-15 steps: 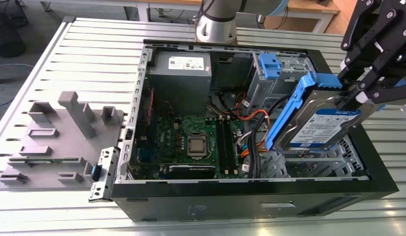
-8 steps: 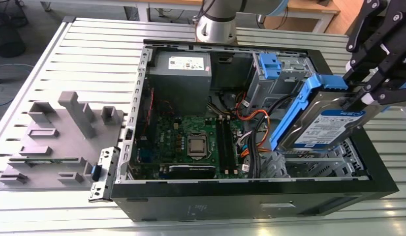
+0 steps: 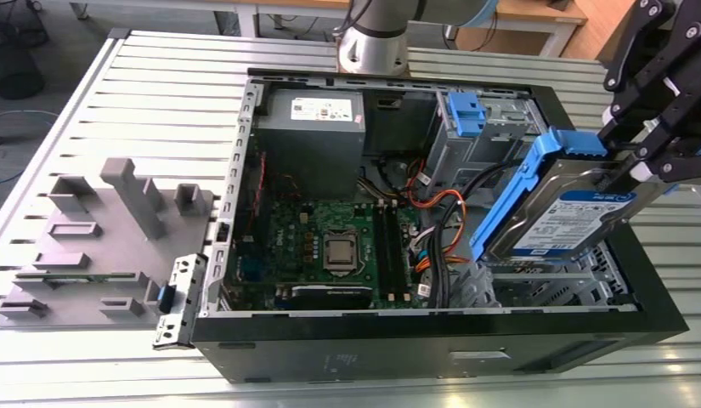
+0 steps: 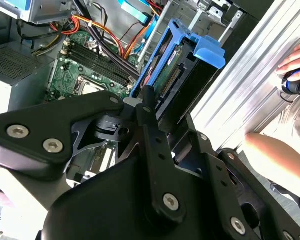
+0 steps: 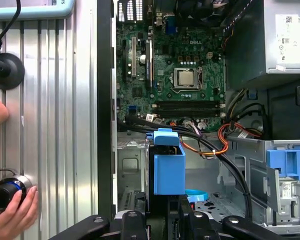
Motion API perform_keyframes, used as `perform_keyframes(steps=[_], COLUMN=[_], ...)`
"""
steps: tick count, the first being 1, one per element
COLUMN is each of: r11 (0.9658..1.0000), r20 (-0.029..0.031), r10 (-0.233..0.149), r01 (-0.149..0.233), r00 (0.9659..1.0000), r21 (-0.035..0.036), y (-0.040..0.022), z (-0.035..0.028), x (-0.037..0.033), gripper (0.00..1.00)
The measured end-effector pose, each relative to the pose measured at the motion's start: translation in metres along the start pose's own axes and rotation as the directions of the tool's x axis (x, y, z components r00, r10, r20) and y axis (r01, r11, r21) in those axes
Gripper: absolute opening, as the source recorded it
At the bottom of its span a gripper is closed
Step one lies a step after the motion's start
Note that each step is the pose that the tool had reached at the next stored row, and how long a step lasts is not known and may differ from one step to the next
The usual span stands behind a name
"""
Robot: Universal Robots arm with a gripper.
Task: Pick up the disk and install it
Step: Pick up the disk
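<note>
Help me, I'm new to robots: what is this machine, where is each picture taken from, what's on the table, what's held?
It is one robot arm with a gripper. The exterior view looks on from off the arm; both wrist views ride on it. On the slatted metal table stand an open computer case and a grey fixture block. The gripper is shut on the disk, a silver drive in a blue frame, tilted above the case. A person's hand is over the table.
</note>
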State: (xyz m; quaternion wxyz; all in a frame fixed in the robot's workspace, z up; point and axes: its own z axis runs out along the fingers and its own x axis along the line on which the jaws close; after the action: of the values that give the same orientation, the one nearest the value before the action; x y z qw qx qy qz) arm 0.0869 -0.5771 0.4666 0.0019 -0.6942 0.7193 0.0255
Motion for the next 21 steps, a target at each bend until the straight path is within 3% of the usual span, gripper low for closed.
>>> perform_keyframes(steps=[11, 21], r11=[1.0000, 1.0000], r20=[0.0001, 0.0001], r10=[0.000, 0.000], r01=[0.000, 0.000], r00=[1.0000, 1.0000], r21=[0.0000, 0.0000], y=[-0.0006, -0.0122], z=[0.0015, 0.0028], x=[0.0033, 0.0030], gripper=[0.35, 0.35])
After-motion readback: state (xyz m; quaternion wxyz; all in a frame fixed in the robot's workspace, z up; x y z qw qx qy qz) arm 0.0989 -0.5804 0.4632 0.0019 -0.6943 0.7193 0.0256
